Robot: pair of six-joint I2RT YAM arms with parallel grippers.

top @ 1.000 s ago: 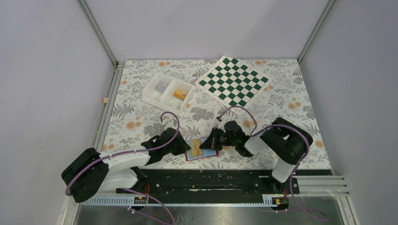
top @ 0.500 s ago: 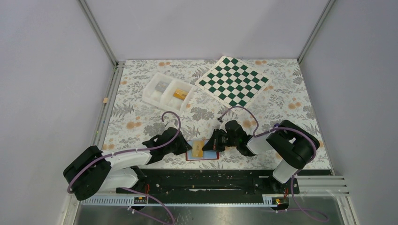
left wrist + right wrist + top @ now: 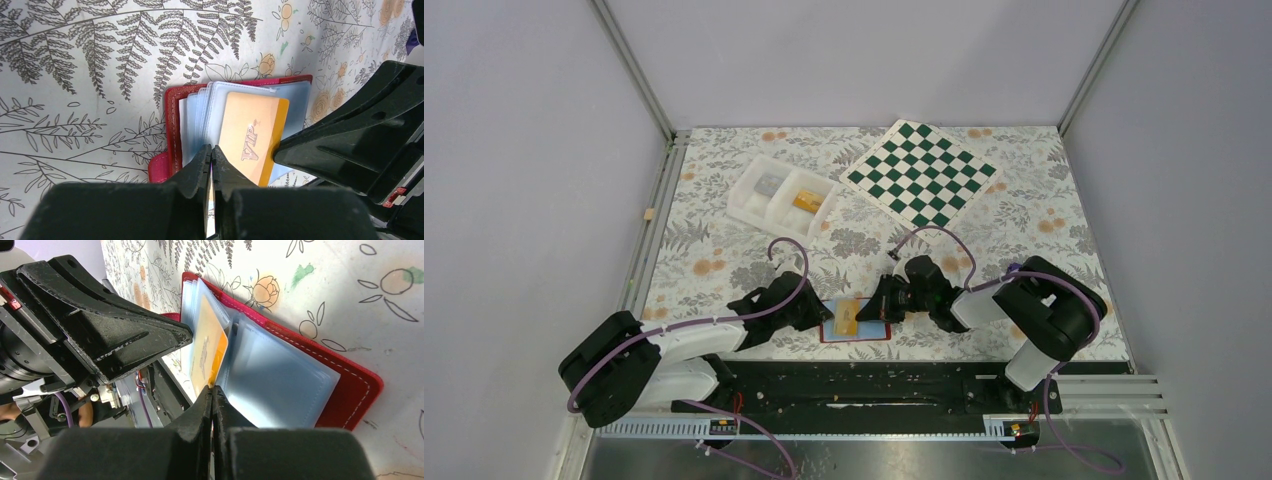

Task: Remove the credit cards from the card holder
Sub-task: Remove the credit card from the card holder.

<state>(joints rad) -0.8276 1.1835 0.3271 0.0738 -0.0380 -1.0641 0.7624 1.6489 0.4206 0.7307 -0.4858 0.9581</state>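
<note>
The red card holder [image 3: 876, 329] lies open near the table's front edge, pale blue sleeves fanned up [image 3: 172, 125] [image 3: 355, 390], its red tab [image 3: 159, 168] at the left. One orange-yellow credit card [image 3: 846, 319] marked VIP [image 3: 252, 132] [image 3: 207, 352] sticks out of a sleeve. My left gripper [image 3: 824, 315] [image 3: 211, 149] is shut, its tips at the sleeve edges beside the card, seemingly pinching a sleeve. My right gripper [image 3: 867, 311] [image 3: 213, 388] is shut on the card's edge from the opposite side. Any other cards are hidden.
A white two-compartment tray [image 3: 746, 205] with small items stands at the back left. A green and white chessboard [image 3: 921, 172] lies at the back right. The black base rail [image 3: 864, 380] runs just in front of the card holder.
A second ago the card lay further left and the right gripper a little higher. The card has since shifted slightly right. Nothing visible moved in the last half second.
</note>
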